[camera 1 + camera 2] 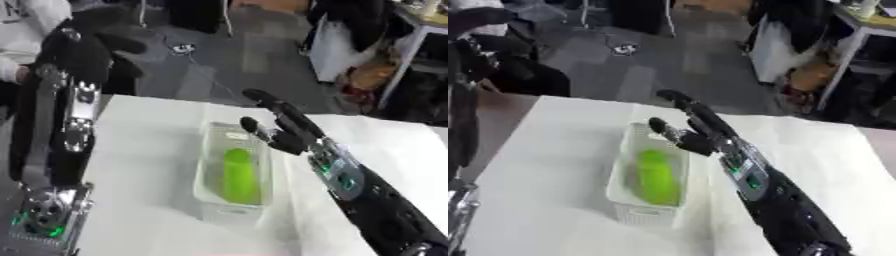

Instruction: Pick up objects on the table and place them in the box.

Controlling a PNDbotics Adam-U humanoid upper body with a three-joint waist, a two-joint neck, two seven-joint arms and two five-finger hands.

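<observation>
One green object (238,175) lies inside the white box (210,200) on the white table (140,165). Right hand (282,127) hovers just beside the box's far right edge, fingers extended, holding nothing. Left hand (92,42) is raised well apart, its fingers indistinct.

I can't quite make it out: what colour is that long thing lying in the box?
Bright green, inside the white box; the left eye view shows it best.
</observation>
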